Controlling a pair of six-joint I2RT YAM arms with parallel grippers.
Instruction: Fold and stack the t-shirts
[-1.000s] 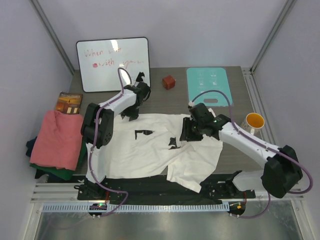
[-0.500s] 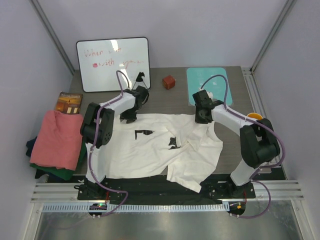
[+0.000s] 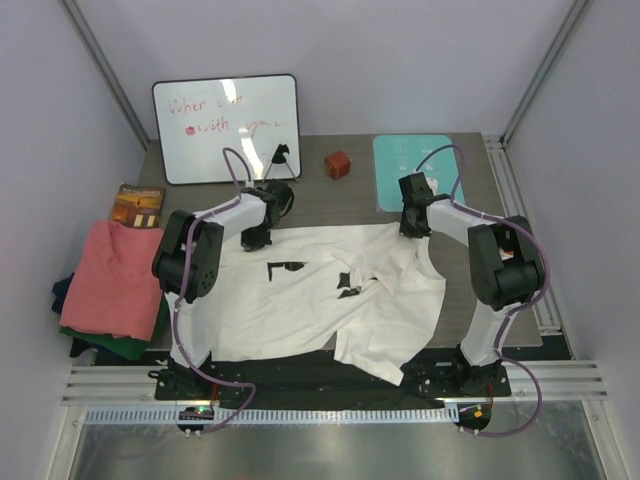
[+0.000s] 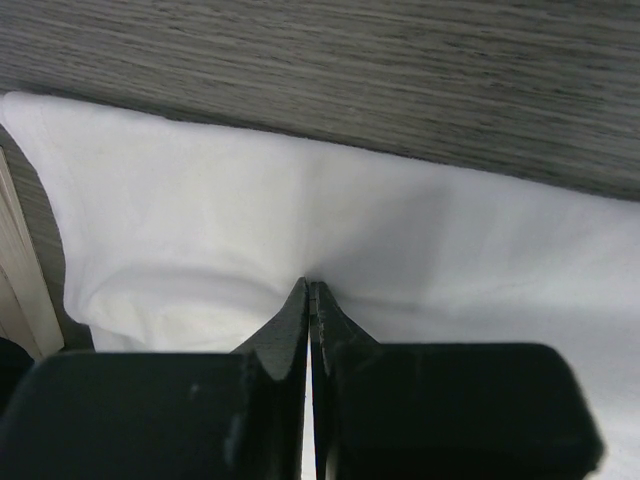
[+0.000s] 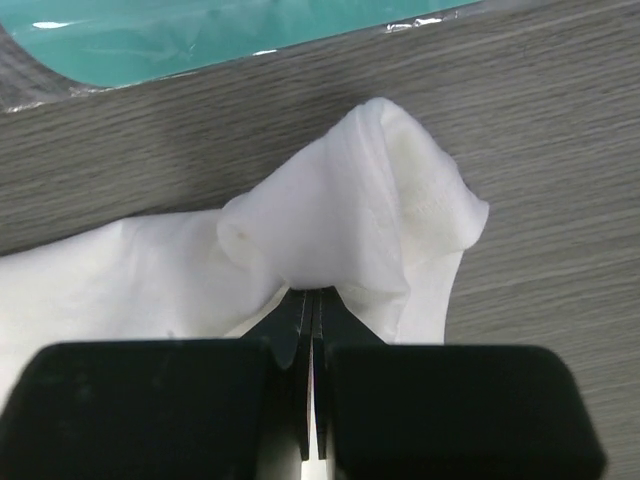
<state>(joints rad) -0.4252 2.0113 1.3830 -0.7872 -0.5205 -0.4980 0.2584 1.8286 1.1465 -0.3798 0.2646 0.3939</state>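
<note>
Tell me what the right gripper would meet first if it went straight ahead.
The right gripper is shut on the bunched white t-shirt, so that comes first; beyond it, probably the teal mat.

Overhead view looks down on the table [image 3: 350, 200]; close wrist views share its white t-shirt [image 3: 300, 300] edge.

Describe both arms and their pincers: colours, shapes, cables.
The left arm and right arm have white links joined by bulky black joints, with a purple cable looping alongside each. The left pincer and right pincer are matte black: blocky bodies, fingers tapering to thin wedges.
</note>
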